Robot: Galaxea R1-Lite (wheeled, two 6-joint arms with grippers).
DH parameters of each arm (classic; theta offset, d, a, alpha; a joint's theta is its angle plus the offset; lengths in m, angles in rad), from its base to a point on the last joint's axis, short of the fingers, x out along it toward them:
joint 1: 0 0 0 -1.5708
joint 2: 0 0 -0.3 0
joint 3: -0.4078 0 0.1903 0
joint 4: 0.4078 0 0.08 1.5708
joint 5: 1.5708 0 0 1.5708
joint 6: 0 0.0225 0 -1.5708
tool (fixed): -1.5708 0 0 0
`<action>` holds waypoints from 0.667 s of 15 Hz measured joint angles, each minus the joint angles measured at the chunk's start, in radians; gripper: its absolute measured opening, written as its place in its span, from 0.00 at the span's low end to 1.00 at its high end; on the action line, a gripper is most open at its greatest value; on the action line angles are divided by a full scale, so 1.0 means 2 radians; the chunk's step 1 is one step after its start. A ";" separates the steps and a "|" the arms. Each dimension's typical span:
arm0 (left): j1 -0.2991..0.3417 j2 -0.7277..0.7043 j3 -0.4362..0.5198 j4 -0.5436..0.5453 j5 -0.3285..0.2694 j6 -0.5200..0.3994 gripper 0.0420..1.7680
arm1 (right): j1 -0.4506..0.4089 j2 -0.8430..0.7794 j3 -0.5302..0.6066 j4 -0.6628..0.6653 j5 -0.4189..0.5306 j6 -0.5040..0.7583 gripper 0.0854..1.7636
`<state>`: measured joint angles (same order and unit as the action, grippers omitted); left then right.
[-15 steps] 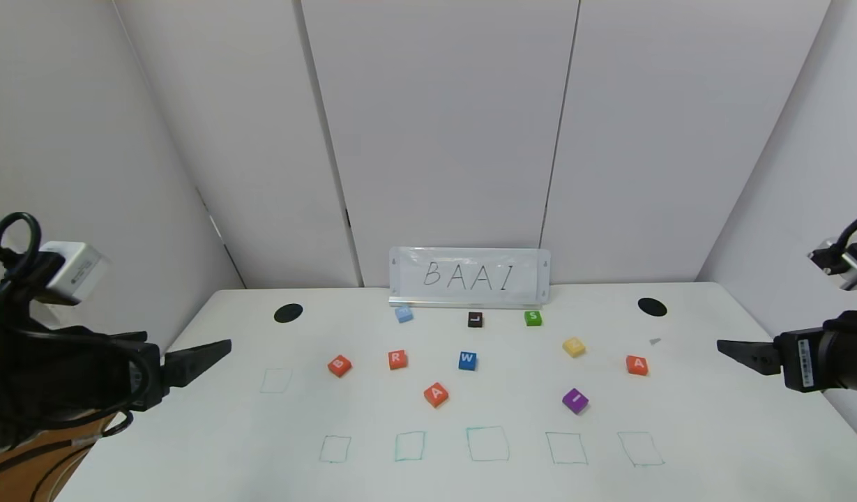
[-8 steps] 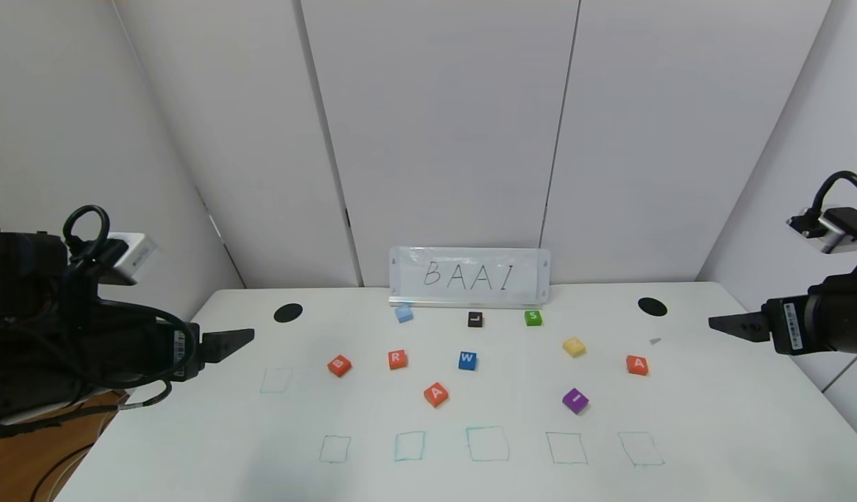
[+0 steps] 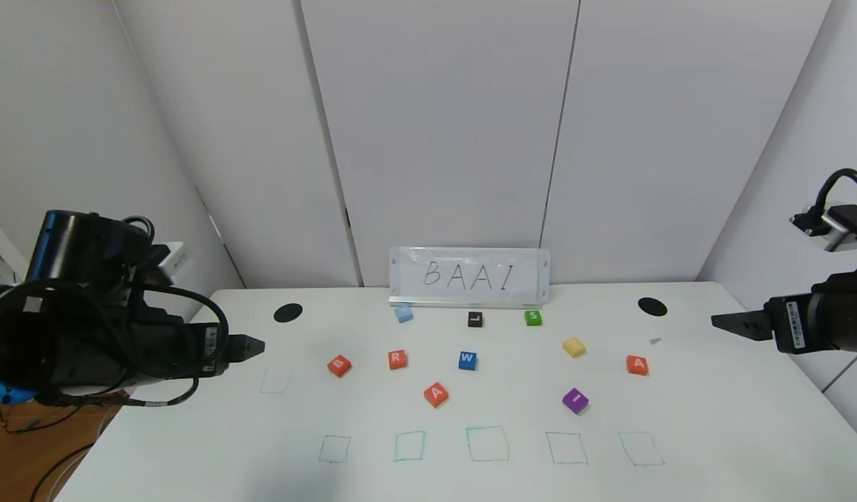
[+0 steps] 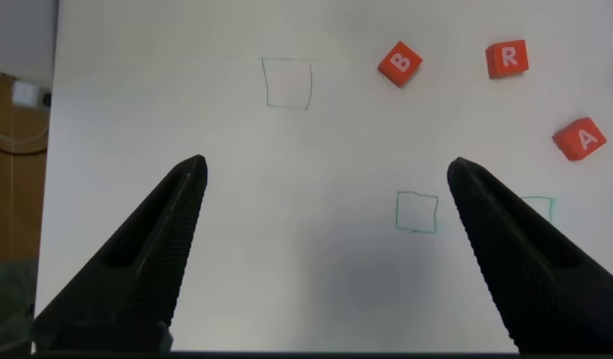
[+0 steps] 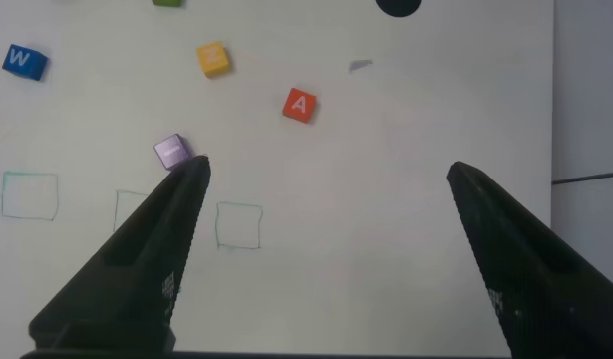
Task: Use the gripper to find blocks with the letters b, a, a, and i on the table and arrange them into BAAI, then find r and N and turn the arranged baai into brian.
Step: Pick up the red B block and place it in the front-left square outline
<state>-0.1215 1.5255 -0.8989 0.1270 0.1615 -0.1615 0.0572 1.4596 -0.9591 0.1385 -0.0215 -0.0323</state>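
On the white table (image 3: 714, 418) lie orange-red blocks B (image 3: 339, 364), R (image 3: 397, 359) and two A blocks (image 3: 436, 394) (image 3: 636, 364), and a purple I (image 3: 575, 400). No block reads N to me. My left gripper (image 3: 250, 345) hangs open above the table's left side, left of B (image 4: 399, 64); the left wrist view shows its jaws (image 4: 326, 167) wide apart over bare table. At the right edge, my right gripper (image 3: 724, 323) is open too (image 5: 326, 168), with the I (image 5: 172, 152) and an A (image 5: 299, 105) beyond it.
Blue W (image 3: 467, 360), black L (image 3: 475, 319), green S (image 3: 533, 318), yellow (image 3: 574, 346) and light blue (image 3: 403, 314) blocks lie farther back. A BAAI sign (image 3: 469, 277) stands at the back edge. Green outlines (image 3: 487, 443) run along the front, with one more at left (image 3: 276, 380).
The left arm has come down and reached further in over the table's left side. The right gripper has risen a little. No block has moved.
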 joint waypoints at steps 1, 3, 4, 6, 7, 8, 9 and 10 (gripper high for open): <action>-0.008 0.006 -0.027 0.039 0.001 -0.027 0.97 | 0.000 -0.002 0.000 0.000 0.000 0.000 0.97; -0.024 0.021 -0.084 0.109 0.001 -0.086 0.97 | 0.000 -0.007 0.000 0.000 0.000 0.000 0.97; -0.031 0.031 -0.115 0.142 0.001 -0.116 0.97 | 0.000 -0.009 0.001 0.001 0.000 0.000 0.97; -0.044 0.056 -0.183 0.210 -0.002 -0.175 0.97 | 0.001 -0.013 0.002 0.001 0.001 0.000 0.97; -0.048 0.071 -0.216 0.239 -0.004 -0.202 0.97 | 0.001 -0.014 0.002 0.001 0.001 0.000 0.97; -0.053 0.088 -0.246 0.263 -0.006 -0.229 0.97 | 0.001 -0.016 0.002 0.001 0.001 0.000 0.97; -0.057 0.107 -0.276 0.284 -0.006 -0.260 0.97 | 0.001 -0.017 0.002 0.001 0.001 0.000 0.97; -0.061 0.125 -0.301 0.301 -0.007 -0.282 0.97 | 0.002 -0.017 0.003 0.001 0.001 0.000 0.97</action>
<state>-0.2434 1.7751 -1.5004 0.7285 0.1481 -0.7247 0.0606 1.4249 -0.9534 0.1413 -0.0196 -0.0319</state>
